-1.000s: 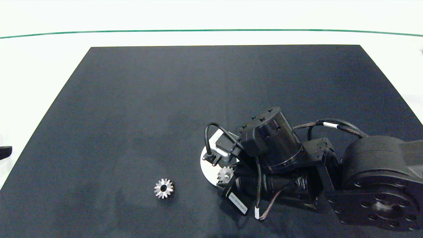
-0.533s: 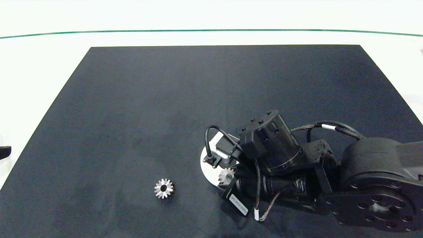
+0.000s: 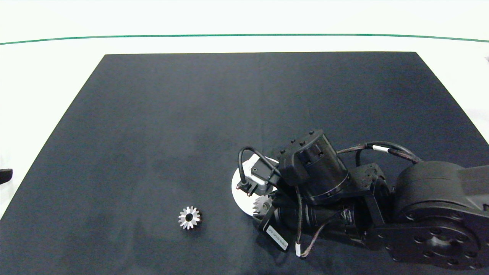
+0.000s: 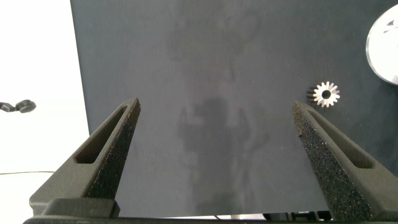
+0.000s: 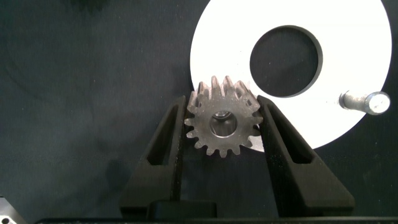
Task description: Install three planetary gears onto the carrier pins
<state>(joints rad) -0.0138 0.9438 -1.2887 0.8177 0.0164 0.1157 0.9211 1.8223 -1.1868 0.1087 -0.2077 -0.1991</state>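
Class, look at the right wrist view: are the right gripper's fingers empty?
No. The right gripper is shut on a gear, held between its fingers at the edge of the white disc.

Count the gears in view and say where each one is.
2: one gear lies loose on the black mat; another is clamped in the right gripper over the white disc. A third may be hidden.
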